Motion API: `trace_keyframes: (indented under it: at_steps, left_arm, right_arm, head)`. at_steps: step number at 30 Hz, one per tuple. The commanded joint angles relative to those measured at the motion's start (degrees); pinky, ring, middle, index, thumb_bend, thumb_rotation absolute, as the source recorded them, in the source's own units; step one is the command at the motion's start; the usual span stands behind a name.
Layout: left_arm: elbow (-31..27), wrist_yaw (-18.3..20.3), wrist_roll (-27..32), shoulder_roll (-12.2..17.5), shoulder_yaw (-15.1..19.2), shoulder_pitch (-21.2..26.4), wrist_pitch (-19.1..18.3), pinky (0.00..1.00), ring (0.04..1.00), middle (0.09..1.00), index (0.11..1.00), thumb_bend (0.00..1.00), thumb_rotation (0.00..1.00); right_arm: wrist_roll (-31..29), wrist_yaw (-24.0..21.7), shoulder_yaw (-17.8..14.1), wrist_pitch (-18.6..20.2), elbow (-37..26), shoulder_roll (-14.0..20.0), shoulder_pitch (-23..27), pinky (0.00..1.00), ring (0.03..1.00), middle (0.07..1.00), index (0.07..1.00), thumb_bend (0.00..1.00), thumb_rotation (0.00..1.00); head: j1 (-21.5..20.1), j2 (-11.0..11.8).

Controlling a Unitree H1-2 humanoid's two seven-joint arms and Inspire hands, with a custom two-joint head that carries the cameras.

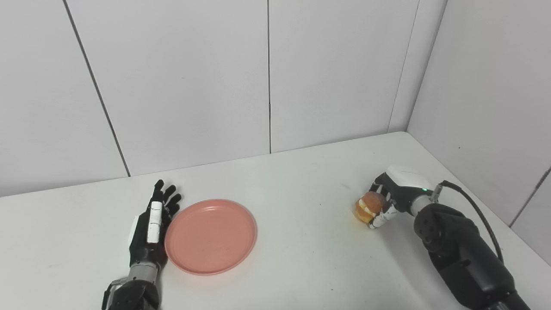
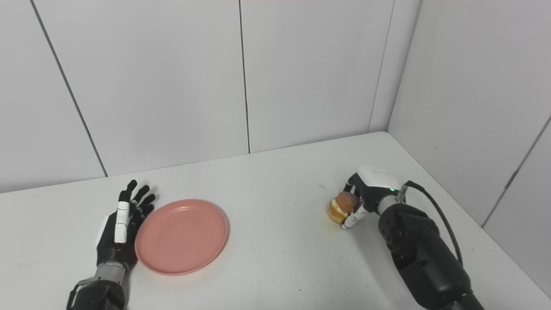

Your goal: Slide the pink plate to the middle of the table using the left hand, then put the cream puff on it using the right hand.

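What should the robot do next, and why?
Probably carry the cream puff over to the pink plate: the right robot hand already grips it near the table's right side, and the plate lies bare beside the open left robot hand.

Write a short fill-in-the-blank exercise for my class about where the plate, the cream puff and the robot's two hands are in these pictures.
1. The plate on the table is ____ in colour.
2. The cream puff is held by the robot's ____ hand.
3. The left hand lies flat and open beside the plate's ____ edge.
4. The plate has ____ lying on it.

Missing words: pink; right; left; nothing
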State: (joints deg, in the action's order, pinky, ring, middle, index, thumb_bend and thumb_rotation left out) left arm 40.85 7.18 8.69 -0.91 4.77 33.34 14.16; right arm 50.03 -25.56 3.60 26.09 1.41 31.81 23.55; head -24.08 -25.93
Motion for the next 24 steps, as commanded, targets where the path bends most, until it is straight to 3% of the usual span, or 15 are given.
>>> trace_keyframes:
  at_steps: [1, 11, 18, 21, 24]
  left_arm:
    - [3.6, 0.1, 0.6, -0.5, 0.2, -5.8, -1.2, 0.94, 0.900, 0.933, 1.000, 0.95, 0.89]
    - [4.2, 0.4, 1.0, -0.6, 0.3, -5.6, -1.6, 0.96, 0.904, 0.940, 1.000, 0.94, 0.88]
    - [3.4, 0.2, 0.8, -0.7, 0.0, -6.0, -1.9, 0.95, 0.899, 0.938, 1.000, 0.92, 0.89]
    - [3.2, 0.0, 0.9, -0.9, 0.0, -6.2, -2.1, 0.95, 0.899, 0.935, 1.000, 0.91, 0.89]
    - [3.1, 0.0, 0.9, -1.2, -0.1, -6.3, -2.1, 0.94, 0.897, 0.929, 1.000, 0.90, 0.88]
  right_arm:
    - [-0.6, 2.4, -0.1, -0.9, -0.7, 1.7, 1.4, 0.28, 0.376, 0.455, 0.552, 0.51, 0.00]
    - [-3.0, 6.1, 0.9, -3.2, -1.1, 2.8, 1.3, 0.30, 0.385, 0.474, 0.538, 0.51, 0.00]
    - [-4.5, 6.0, 0.5, -1.8, -4.6, 2.3, 1.4, 0.26, 0.368, 0.465, 0.552, 0.51, 0.00]
    - [-5.7, 6.6, 0.4, -2.9, -5.8, 2.0, 1.4, 0.25, 0.398, 0.519, 0.497, 0.51, 0.00]
    - [-6.3, 7.8, 0.7, -4.1, -7.3, 1.5, 1.5, 0.22, 0.292, 0.478, 0.489, 0.53, 0.00]
  head:
    - [0.1, 0.0]
    - [0.3, -0.2]
    - [0.5, -0.2]
    - [0.8, -0.4]
    - [1.2, -0.6]
